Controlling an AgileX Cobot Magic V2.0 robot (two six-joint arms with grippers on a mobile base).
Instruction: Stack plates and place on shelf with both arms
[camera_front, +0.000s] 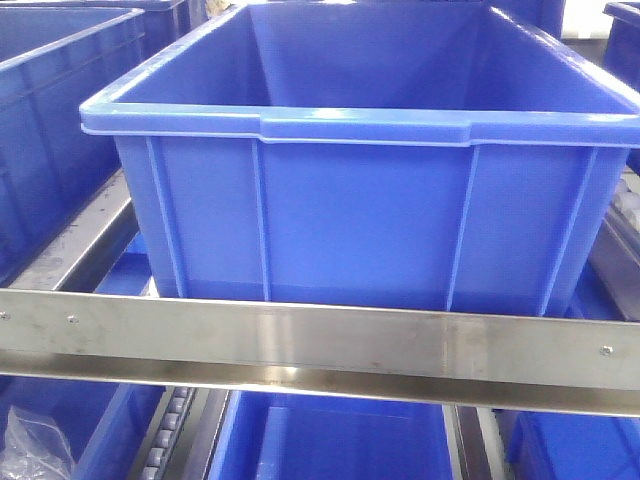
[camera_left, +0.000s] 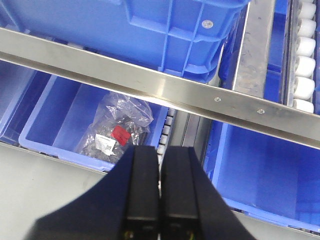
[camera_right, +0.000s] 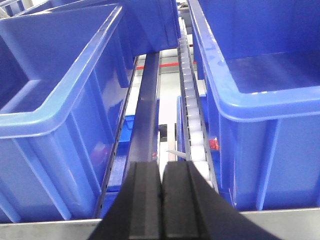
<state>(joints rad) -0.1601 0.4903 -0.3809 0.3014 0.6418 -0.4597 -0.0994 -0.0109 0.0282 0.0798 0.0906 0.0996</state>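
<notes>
Though blue bins (camera_front: 350, 190) on a steel rack (camera_front: 320, 345) fill every view, no plates appear, so their place is unknown. Glossy plates would likely be stiff, slippery and breakable, best pinched at the rim. Left claw (camera_left: 160, 200) and right claw (camera_right: 161, 205) are clenched, empty.

The front view showed one large blue bin (camera_front: 360, 200) behind one steel rail (camera_front: 320, 345). The left wrist view held one plastic bag (camera_left: 117, 131). The right wrist view showed two blue crates (camera_right: 55, 115) flanking one roller track (camera_right: 192, 107).
</notes>
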